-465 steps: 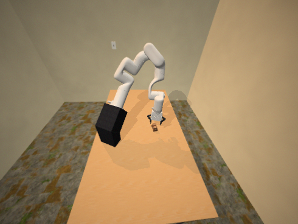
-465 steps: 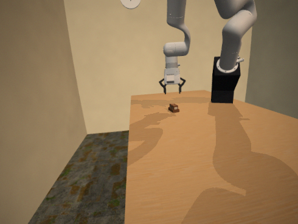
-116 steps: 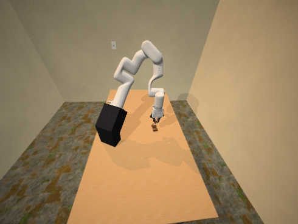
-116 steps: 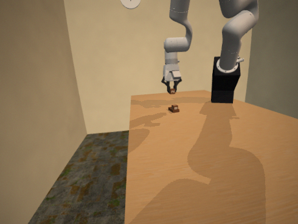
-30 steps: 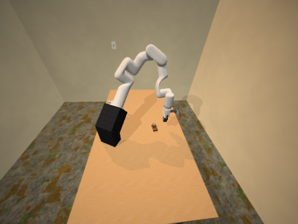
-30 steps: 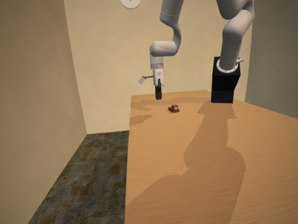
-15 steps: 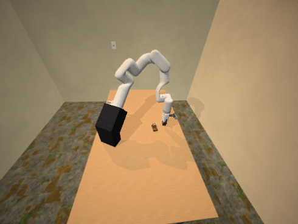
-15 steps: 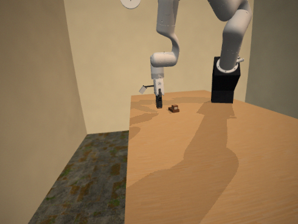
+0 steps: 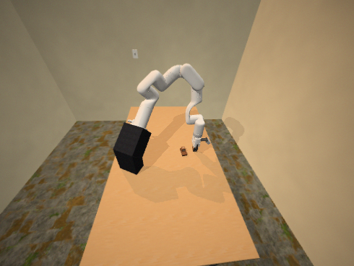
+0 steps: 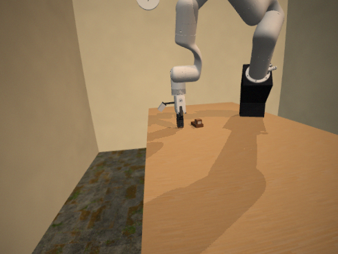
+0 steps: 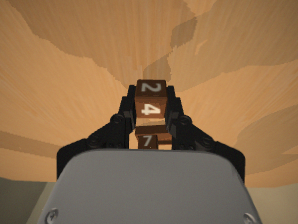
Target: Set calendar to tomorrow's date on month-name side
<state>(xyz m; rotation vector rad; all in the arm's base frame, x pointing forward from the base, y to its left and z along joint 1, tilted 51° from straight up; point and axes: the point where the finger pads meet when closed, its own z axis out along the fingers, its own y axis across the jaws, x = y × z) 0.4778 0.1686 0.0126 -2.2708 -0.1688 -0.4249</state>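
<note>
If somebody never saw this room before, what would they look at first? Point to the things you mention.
Probably the big white robot arm [image 9: 192, 76] [image 10: 186, 25], bending high over the wooden table [image 9: 162, 224] [image 10: 293, 193] from a black block [image 9: 131, 144] [image 10: 252, 100]. Next, perhaps, the little brown cube [image 11: 151, 99] with a white 2 and 4, held between the black fingers of the gripper [image 9: 195, 149] [image 10: 180, 126] [image 11: 151, 95].

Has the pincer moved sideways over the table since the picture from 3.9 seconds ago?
Yes. In the exterior view, the pincer went left and down, away from the black base.
</note>
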